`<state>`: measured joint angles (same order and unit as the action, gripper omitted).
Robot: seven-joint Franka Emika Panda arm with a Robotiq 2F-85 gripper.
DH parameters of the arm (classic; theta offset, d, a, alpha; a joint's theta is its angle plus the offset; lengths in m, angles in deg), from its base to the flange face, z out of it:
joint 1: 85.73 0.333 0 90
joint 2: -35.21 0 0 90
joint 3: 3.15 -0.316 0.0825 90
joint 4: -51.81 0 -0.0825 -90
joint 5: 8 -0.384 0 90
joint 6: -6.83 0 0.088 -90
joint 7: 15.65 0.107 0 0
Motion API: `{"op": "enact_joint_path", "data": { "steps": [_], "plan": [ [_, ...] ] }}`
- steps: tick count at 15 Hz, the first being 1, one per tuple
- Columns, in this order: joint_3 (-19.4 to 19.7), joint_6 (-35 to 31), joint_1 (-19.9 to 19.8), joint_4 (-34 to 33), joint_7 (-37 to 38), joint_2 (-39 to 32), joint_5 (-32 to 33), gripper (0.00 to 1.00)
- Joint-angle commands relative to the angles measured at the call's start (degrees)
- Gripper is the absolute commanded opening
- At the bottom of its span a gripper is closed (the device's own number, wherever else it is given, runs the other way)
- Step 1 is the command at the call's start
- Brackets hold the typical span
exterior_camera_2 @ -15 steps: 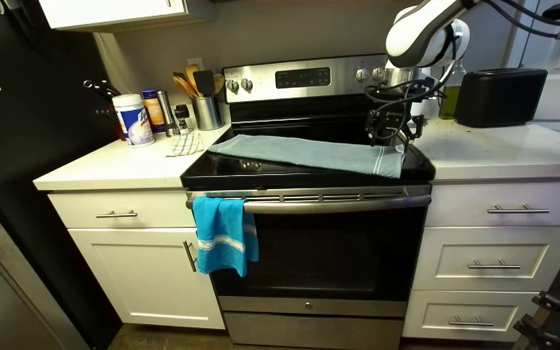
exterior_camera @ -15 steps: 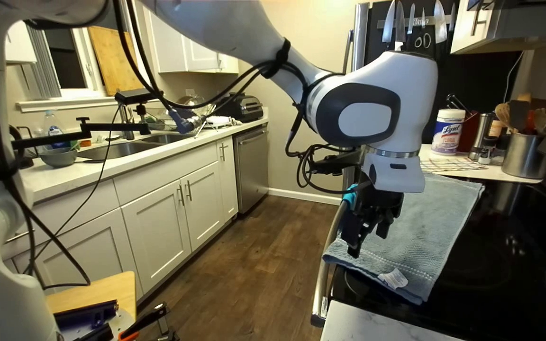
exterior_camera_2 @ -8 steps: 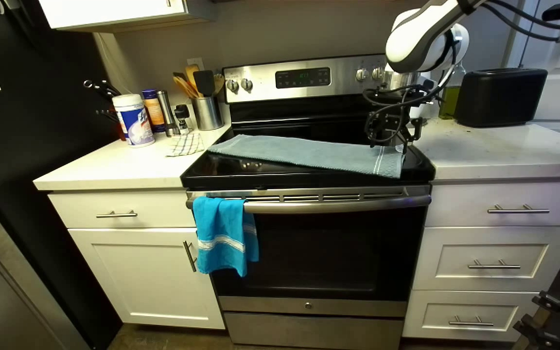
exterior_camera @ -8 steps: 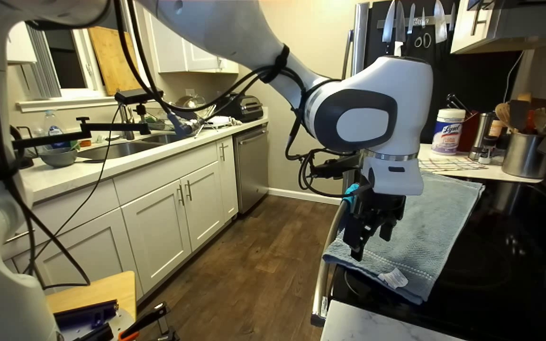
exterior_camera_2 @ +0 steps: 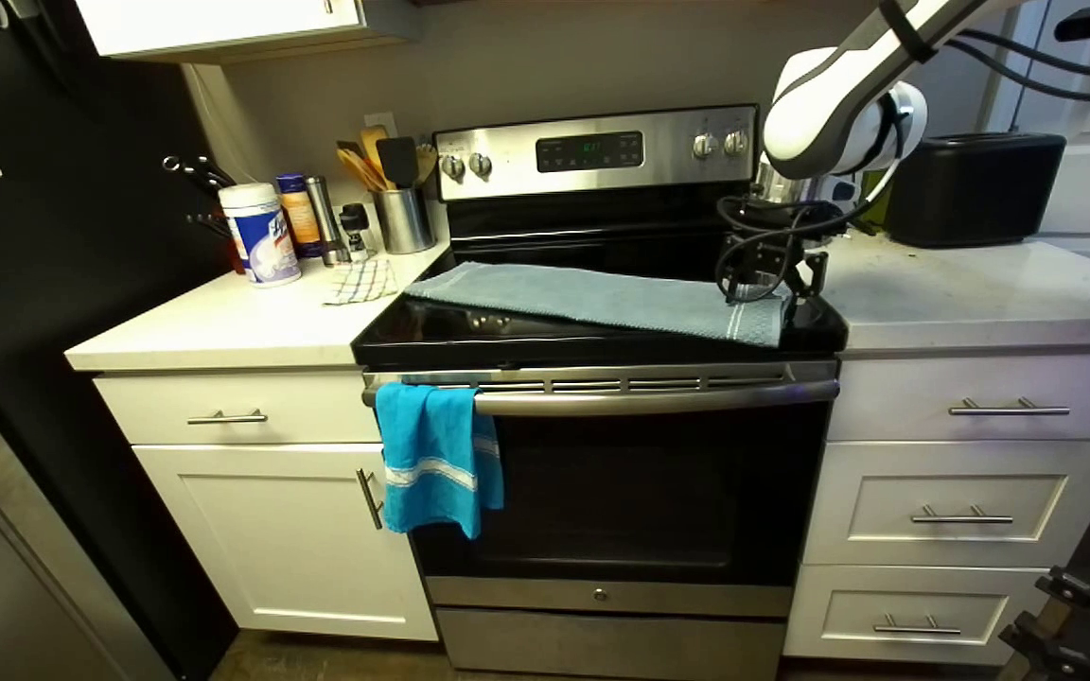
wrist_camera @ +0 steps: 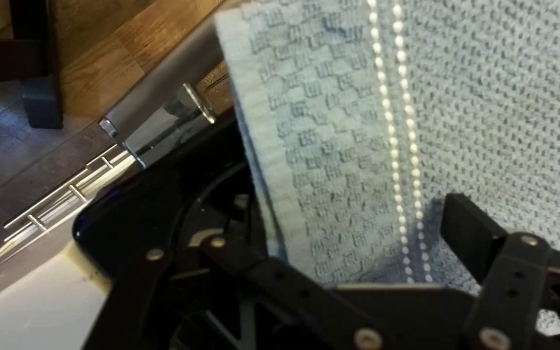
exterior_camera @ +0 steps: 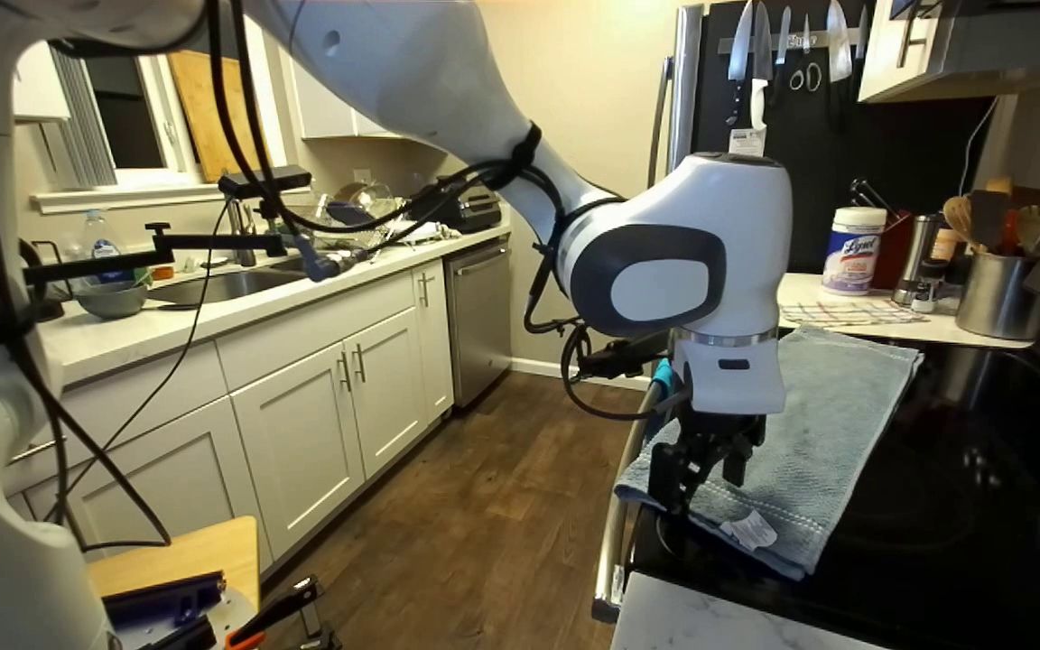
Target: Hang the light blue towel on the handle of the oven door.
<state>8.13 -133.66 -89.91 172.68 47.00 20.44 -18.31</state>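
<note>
Towel (exterior_camera_2: 592,301): light blue, laid flat on stove (exterior_camera: 922,510). Handle (exterior_camera_2: 649,403): silver bar across stove's front, blue cloth (exterior_camera_2: 431,463) draped toward one end. Gripper (exterior_camera: 706,492): fingers apart, above stove at towel's end; contact unclear.

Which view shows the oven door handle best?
An exterior view: face-on, the handle spans the oven door, only the bright blue towel covering part. Foreshortened in an exterior view, the bar is partly hidden by the light blue towel; the wrist view shows only one end.
</note>
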Motion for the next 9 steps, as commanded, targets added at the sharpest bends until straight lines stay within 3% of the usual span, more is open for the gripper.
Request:
{"op": "enact_joint_path", "data": {
  "steps": [1,9],
  "plan": [
    [-0.1,-4.8,0.1,4.2,0.3,1.8,0.9,1.00],
    [-0.2,-13.1,0.7,7.2,0.2,3.2,0.9,1.00]
  ]
}}
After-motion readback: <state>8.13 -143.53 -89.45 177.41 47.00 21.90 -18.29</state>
